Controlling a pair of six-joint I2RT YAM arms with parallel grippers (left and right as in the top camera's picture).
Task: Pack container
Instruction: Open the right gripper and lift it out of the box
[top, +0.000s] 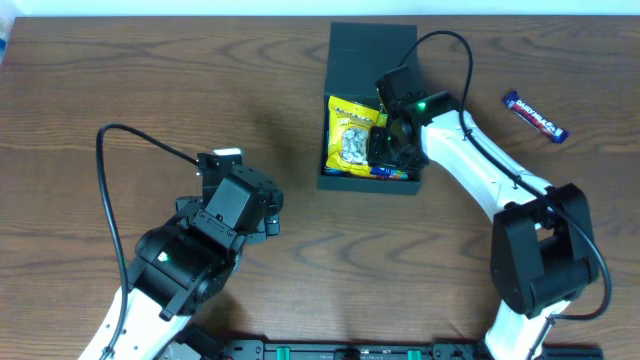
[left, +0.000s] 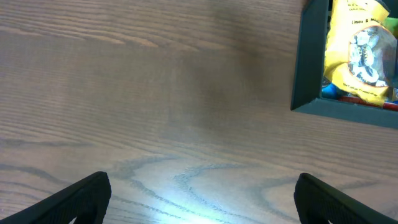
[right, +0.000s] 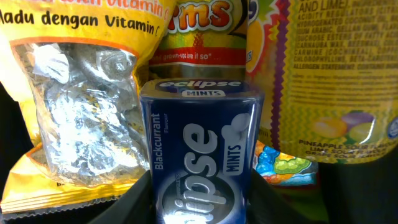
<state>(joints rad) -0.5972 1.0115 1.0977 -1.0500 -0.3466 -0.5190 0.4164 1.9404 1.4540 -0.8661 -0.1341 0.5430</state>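
The container (top: 372, 48) is a dark box at the back centre with its flap lid folded open; its near wall (left: 308, 62) shows in the left wrist view. Inside lies a yellow candy packet (top: 350, 135) (right: 81, 93) with other snack packets beside it. My right gripper (top: 388, 147) reaches down into the box. Its fingers (right: 127, 202) press both sides of a dark blue Eclipse mints tin (right: 202, 149), which stands upright among the packets. My left gripper (top: 222, 165) (left: 202, 199) hovers over bare table left of the box, jaws wide apart and empty.
A blue chocolate bar (top: 535, 116) lies on the wooden table (top: 150, 80) right of the box. Yellow and orange gummy packets (right: 323, 68) stand behind the tin. The right arm's cable arcs over the box lid.
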